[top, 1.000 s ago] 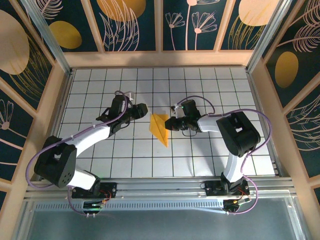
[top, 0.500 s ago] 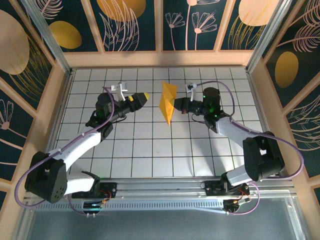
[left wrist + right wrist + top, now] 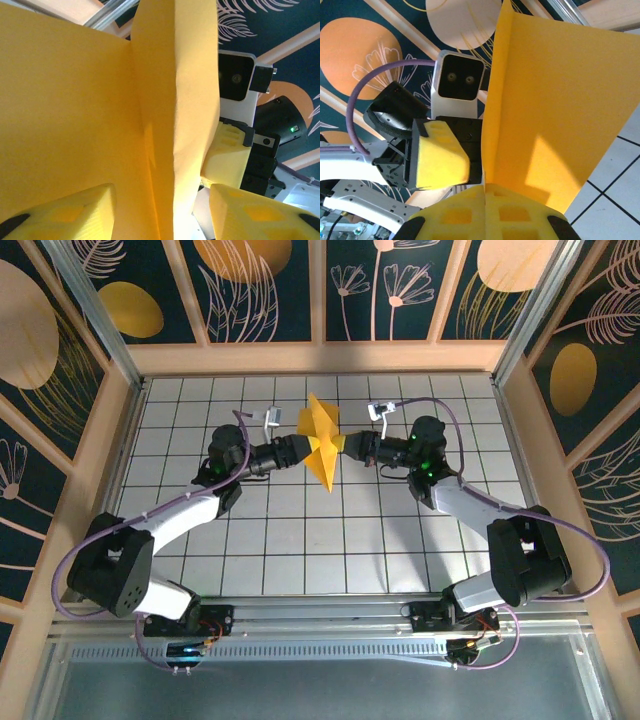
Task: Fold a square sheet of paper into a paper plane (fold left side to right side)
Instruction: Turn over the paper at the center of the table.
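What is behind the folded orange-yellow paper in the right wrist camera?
The left hand, one yellow foam finger showing, under its white camera. The paper covers its other finger.

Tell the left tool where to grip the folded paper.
Grip the left flap of the folded paper, near its centre crease, coming from the left. It stands upright, the right tool pinches its opposite side, and the left tool straddles that flap, open.

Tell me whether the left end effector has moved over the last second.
Yes. Against the floor tiles, the left end effector has shifted right and now meets the folded paper held by the right end effector.
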`<action>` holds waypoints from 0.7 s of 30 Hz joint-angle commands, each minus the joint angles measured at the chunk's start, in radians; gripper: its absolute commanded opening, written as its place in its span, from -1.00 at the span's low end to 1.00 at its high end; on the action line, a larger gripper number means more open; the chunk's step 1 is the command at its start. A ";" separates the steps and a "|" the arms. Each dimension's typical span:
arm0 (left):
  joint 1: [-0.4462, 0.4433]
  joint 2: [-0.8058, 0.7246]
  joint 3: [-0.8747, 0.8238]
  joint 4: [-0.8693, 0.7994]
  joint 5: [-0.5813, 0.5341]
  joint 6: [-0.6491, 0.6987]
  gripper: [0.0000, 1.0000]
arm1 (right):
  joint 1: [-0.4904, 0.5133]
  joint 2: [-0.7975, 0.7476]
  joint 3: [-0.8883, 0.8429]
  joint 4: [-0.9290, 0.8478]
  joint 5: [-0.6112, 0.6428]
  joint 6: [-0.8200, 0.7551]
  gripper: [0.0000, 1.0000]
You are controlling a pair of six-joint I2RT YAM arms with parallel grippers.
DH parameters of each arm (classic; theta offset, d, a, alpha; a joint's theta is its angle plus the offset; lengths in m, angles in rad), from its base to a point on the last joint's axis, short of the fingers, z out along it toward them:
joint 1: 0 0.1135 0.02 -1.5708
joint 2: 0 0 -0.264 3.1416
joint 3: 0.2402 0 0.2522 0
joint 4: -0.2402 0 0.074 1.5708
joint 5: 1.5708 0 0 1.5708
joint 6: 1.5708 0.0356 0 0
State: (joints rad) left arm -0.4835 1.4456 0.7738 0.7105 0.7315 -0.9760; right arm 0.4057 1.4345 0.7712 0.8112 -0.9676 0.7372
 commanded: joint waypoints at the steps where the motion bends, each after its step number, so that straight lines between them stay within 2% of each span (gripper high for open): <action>1: -0.010 0.019 0.039 0.067 0.039 0.007 -0.13 | 0.010 0.007 -0.001 0.085 -0.029 0.035 -1.00; 8: -0.012 0.016 0.045 0.069 0.036 0.012 -0.61 | 0.010 0.015 -0.007 0.065 -0.011 0.024 -1.00; 13: -0.012 0.010 0.045 0.067 0.029 0.012 -0.87 | 0.009 0.010 -0.007 0.026 0.008 0.001 -1.00; 17: -0.012 0.009 0.045 0.067 0.025 0.013 -0.98 | 0.009 0.005 -0.003 -0.002 0.018 -0.016 -1.00; 21: -0.011 0.004 0.045 0.059 0.014 0.018 -1.00 | 0.005 -0.006 0.003 -0.042 0.035 -0.034 -1.00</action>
State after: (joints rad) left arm -0.4911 1.4616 0.7883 0.7292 0.7509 -0.9741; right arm 0.4076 1.4429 0.7712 0.8013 -0.9443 0.7376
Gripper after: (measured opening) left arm 0.044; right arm 0.047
